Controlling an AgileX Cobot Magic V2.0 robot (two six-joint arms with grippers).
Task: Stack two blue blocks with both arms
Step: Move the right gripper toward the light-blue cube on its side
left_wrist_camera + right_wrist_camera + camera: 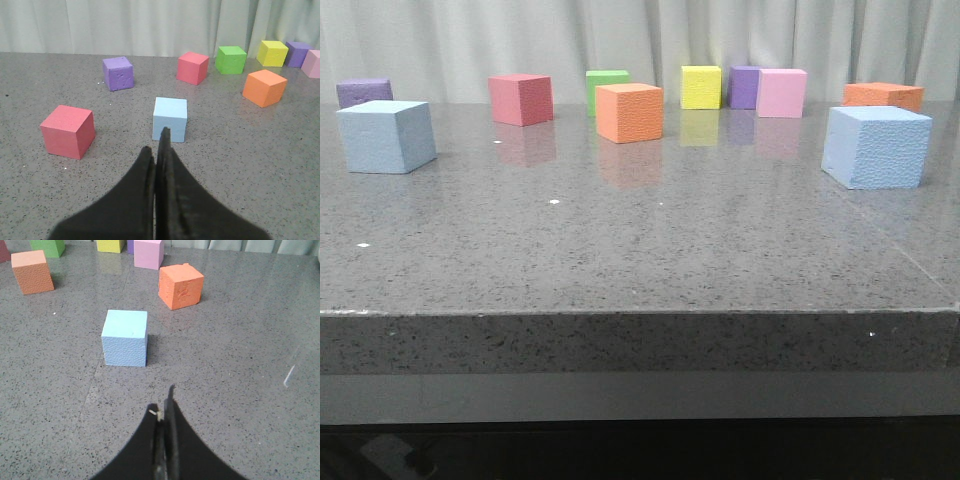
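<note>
While both blue blocks rest untouched on the grey tabletop point(640, 240), far apart at its left and right sides, the task stands at its opening step. The left gripper point(159, 145) has its fingers pressed together, aimed at the left blue block point(170, 119) just ahead. The right gripper point(164, 412), fingers likewise together, faces the right blue block point(125, 337) from farther back. Next, each gripper must spread its fingers and advance to straddle its block.

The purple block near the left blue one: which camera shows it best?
The left wrist view: the purple block shows whole, with top and sides visible. The front view shows only its upper part behind the blue block. The right wrist view misses it.
</note>
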